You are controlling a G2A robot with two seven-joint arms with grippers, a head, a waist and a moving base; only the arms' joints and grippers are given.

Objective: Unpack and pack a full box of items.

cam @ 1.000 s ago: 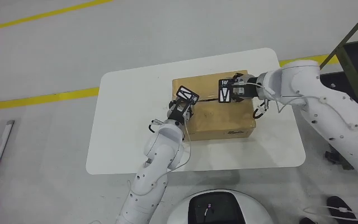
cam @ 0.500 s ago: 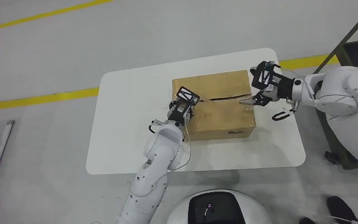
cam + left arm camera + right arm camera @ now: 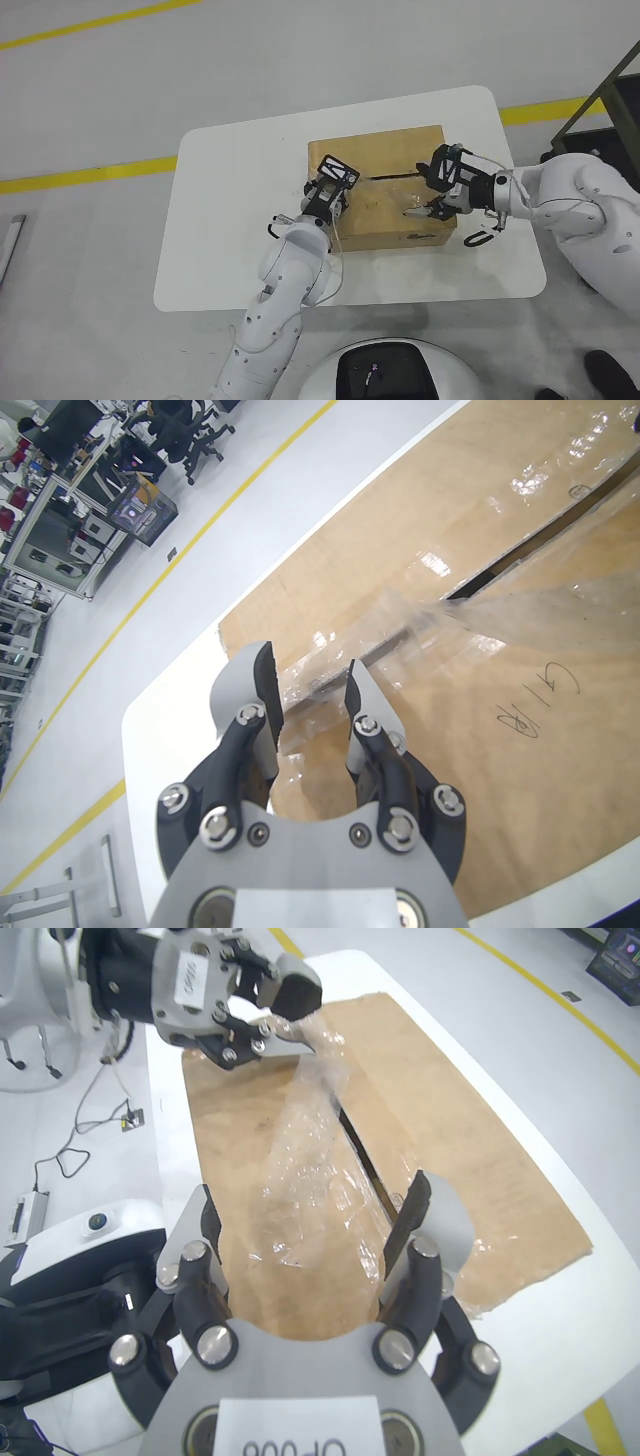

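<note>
The cardboard box (image 3: 370, 150) under the left gripper (image 3: 308, 656) is matt brown board, its cut flap edges rough and fibrous. A strip of clear plastic tape (image 3: 310, 1148), glossy and crinkled, lies between that gripper's fingers (image 3: 232, 685) and runs to beneath the right gripper (image 3: 314, 1184), catching bright glints. More of the same shiny film is stuck flat on the board just ahead of the left gripper. Both grippers have satin grey metal fingers, matt black pads (image 3: 267, 690), black plastic links (image 3: 225, 750) and polished screws (image 3: 367, 725). The table (image 3: 230, 220) beside them is smooth white with a low sheen.
</note>
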